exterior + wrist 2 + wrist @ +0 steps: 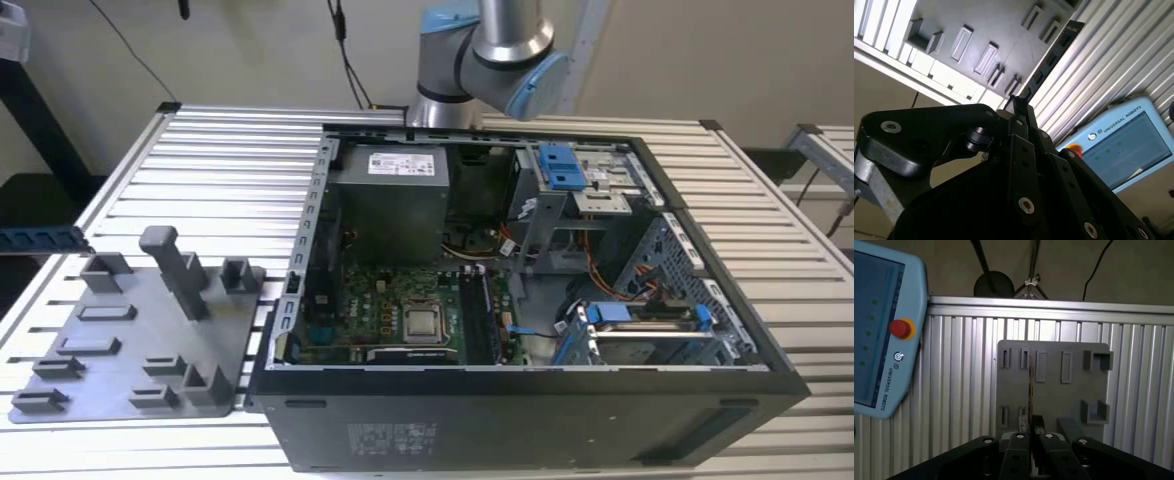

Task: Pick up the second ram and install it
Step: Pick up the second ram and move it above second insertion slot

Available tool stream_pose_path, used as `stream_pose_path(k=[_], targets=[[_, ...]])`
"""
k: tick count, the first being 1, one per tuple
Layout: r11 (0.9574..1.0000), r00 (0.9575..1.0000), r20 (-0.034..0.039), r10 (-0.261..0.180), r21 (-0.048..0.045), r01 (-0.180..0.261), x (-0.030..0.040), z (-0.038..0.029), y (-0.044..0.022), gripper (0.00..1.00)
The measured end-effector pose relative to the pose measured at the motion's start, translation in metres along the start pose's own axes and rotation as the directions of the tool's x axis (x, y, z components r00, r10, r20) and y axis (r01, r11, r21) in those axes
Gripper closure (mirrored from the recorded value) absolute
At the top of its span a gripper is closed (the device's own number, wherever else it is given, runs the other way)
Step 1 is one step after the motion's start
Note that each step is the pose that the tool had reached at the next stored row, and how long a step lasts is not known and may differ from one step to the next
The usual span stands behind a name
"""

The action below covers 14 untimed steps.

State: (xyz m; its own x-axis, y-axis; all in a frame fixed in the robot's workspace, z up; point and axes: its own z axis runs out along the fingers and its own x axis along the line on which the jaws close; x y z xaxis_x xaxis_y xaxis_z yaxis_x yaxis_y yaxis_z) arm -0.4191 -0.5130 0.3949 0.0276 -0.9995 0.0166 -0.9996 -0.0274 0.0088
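In both wrist views my gripper [1030, 424] [1018, 107] is shut on the second ram. In the first wrist view the ram [1030, 382] appears edge-on as a thin upright strip rising from between the fingers. The second wrist view shows it as a dark notched strip [1051, 52]. It hangs well above the grey fixture plate [1054, 390] [979, 30] with its slots and pockets. In the exterior view the same plate [120, 350] lies at the exterior view's left of the open computer case [534, 420]. The motherboard [387, 300] carries a silver CPU [424, 323], with long dark slots [483, 318] beside it.
The arm's base and shoulder rise behind the case. Blue drive brackets [561, 165] [641, 315] and a power supply [394, 195] sit inside the case. A teach pendant [881, 330] [1121, 145] lies on the slatted aluminium table [214, 170].
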Motion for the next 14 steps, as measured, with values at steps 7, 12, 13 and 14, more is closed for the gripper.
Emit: stream_pose_path(k=[7,12,13,14], targets=[[1.0000,1.0000,-0.0001,0.000,-0.0001,0.000,0.0001,-0.0088,0.0001,0.86],[1.0000,1.0000,0.0000,0.000,0.0001,0.000,0.0003,-0.0187,0.0002,0.86],[1.0000,1.0000,0.0001,0.000,0.0001,0.000,0.0003,-0.0203,0.0002,0.86],[1.0000,1.0000,0.0000,0.000,0.0000,0.000,0.0004,-0.0218,0.0002,0.86]])
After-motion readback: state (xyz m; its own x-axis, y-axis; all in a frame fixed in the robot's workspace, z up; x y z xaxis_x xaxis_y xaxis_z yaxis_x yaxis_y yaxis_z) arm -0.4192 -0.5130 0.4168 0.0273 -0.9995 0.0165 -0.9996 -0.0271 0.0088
